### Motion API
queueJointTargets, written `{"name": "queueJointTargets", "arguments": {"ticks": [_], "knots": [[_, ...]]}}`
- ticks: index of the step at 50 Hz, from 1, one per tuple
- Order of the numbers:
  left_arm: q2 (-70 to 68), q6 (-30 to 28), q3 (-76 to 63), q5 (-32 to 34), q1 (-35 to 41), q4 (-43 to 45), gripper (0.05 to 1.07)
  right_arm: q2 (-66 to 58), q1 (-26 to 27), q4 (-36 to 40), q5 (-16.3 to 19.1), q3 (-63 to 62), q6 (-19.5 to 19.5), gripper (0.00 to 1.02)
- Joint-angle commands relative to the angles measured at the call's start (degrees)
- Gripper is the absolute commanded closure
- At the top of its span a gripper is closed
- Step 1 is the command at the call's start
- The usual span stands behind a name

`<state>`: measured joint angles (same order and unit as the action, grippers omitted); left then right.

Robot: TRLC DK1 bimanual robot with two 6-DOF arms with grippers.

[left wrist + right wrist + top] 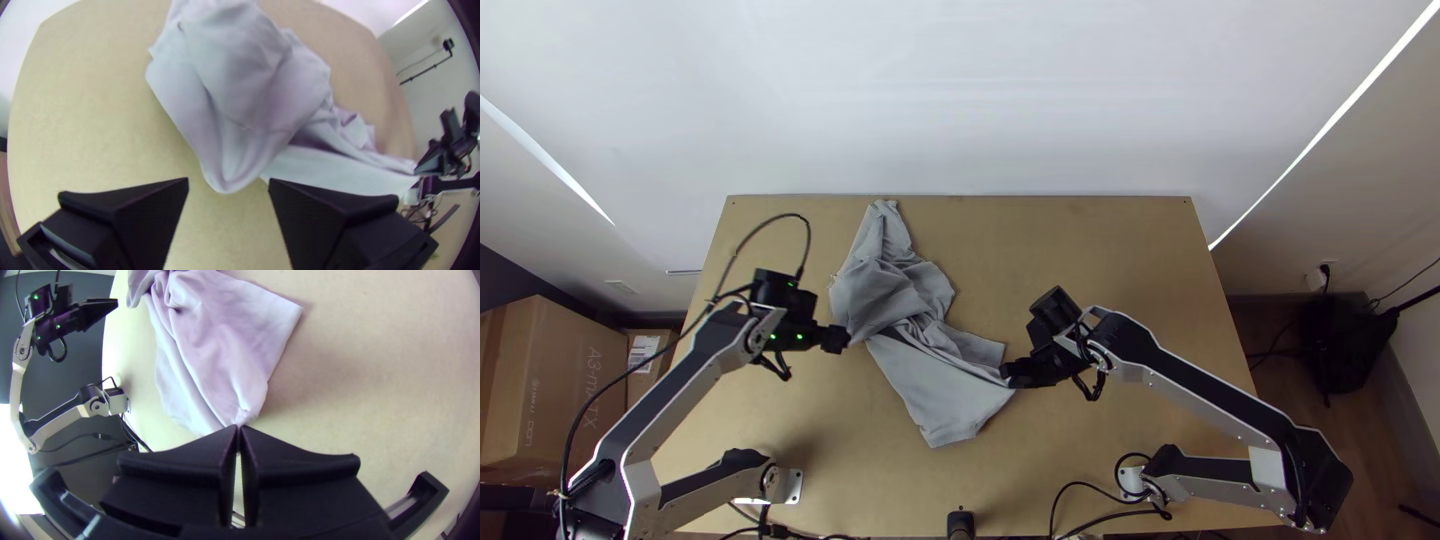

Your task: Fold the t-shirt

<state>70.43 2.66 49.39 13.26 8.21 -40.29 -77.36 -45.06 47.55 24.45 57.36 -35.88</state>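
The grey t-shirt [888, 295] lies bunched and twisted left of the table's middle, with a flatter part stretching toward the near side. At its left edge is my left gripper [846, 338]; in the left wrist view that gripper [228, 187] stands open, a rounded fold of the shirt [235, 100] lying just beyond the gap. My right gripper [1004, 372] is at the shirt's lower right edge. In the right wrist view the right gripper [239, 429] is shut on a gathered bit of the cloth [220, 360], with creases running from the fingertips.
Bare wood of the table [1100, 240] extends right of the shirt and beyond the right gripper. A small black device [961, 524] stands at the near edge, between the arm bases. Cardboard boxes [555, 380] are off the table's left side.
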Motion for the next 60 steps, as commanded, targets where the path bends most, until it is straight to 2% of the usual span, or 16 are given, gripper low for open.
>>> {"name": "queueJointTargets", "arguments": {"ticks": [1,5,9,17,24,39,60], "knots": [[-1.00,-1.60,4.58,3.88,-5.83,-0.31,0.10,-1.12,1.02,0.79,-0.19,-1.64,1.16,1.00],[0.76,-2.04,6.69,7.13,-10.93,0.04,0.10,-1.12,1.20,0.61,-0.19,-1.99,1.16,1.00],[2.87,-2.04,8.36,7.22,-13.66,0.74,0.10,-1.12,1.29,0.61,-0.19,-2.26,1.16,1.00],[6.91,-1.25,9.24,7.13,-14.36,2.85,0.11,-1.21,1.29,0.53,-0.19,-2.61,1.16,1.00],[9.81,2.09,9.50,7.22,-13.57,7.07,0.32,-1.39,1.29,0.35,-0.10,-2.70,1.16,1.00],[20.18,5.52,14.25,3.09,-10.58,12.96,0.32,-1.65,1.02,-0.09,-0.10,-3.31,0.63,1.00],[28.18,5.78,16.97,-2.01,-4.16,15.95,0.33,-2.00,1.46,-0.88,-0.10,-3.31,0.63,1.00]]}}
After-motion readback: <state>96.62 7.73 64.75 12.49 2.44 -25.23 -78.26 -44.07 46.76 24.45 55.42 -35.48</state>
